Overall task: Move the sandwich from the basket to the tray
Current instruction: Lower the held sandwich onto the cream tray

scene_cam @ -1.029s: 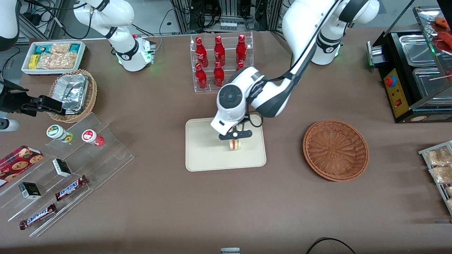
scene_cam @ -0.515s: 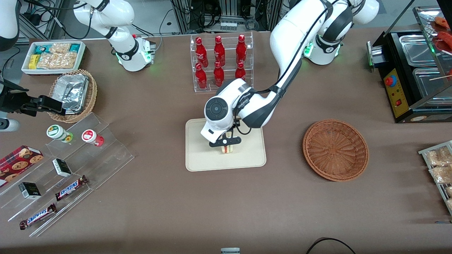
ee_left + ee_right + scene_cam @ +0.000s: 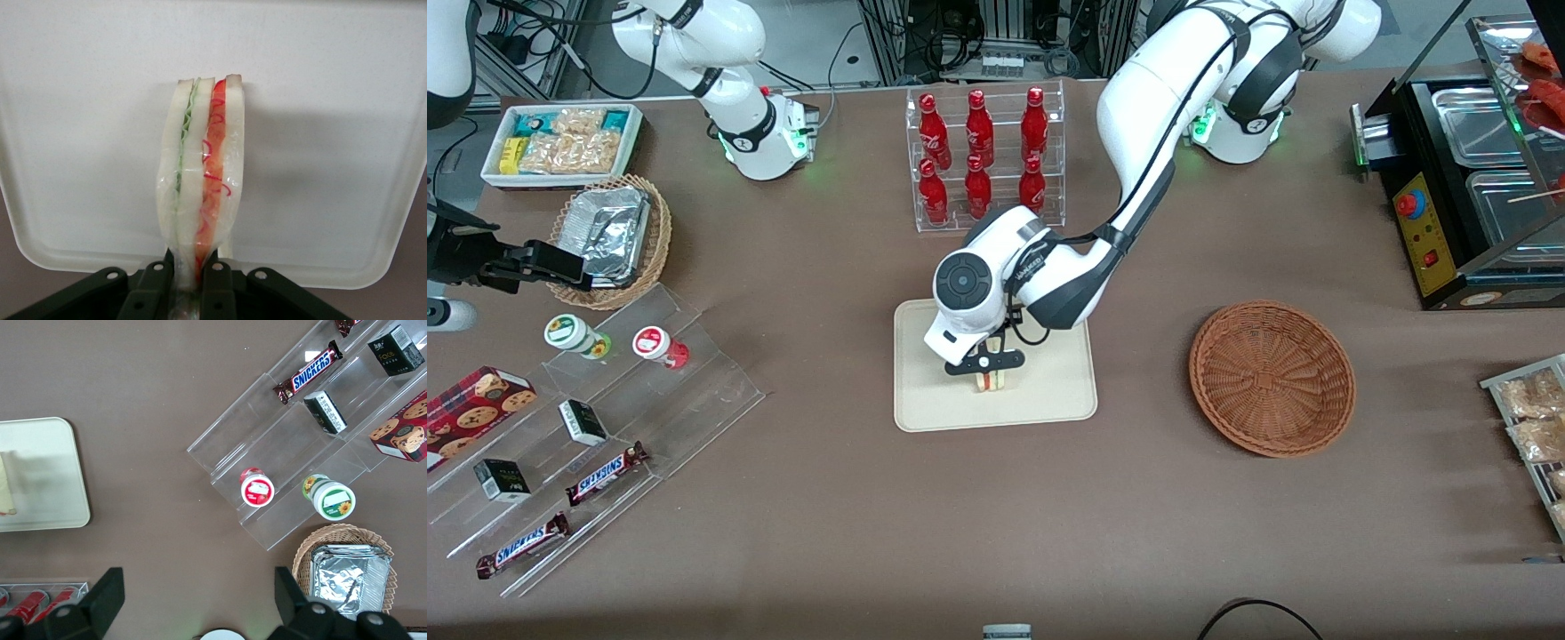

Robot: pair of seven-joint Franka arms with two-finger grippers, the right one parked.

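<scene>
My left gripper (image 3: 989, 370) hangs over the middle of the cream tray (image 3: 934, 409), shut on the sandwich (image 3: 992, 382). In the left wrist view the sandwich (image 3: 200, 173) is a wrapped wedge of pale bread with green and red filling, pinched at its narrow end between the black fingers (image 3: 155, 293), with the tray (image 3: 80, 133) spread beneath it. I cannot tell if it touches the tray. The reddish-brown basket (image 3: 1272, 377) stands empty toward the working arm's end of the table. A sliver of the sandwich (image 3: 7, 487) and the tray (image 3: 47, 480) show in the right wrist view.
A clear rack of red bottles (image 3: 983, 156) stands farther from the front camera than the tray. A clear stepped shelf (image 3: 605, 418) with snacks, a tan basket with foil container (image 3: 609, 236) and a white snack bin (image 3: 560, 142) lie toward the parked arm's end. A black warmer (image 3: 1467, 178) stands at the working arm's end.
The gripper with the sandwich has moved over the tray toward the parked arm's end and lower, from near the tray's basket-side part to its middle. It stays shut on the sandwich.
</scene>
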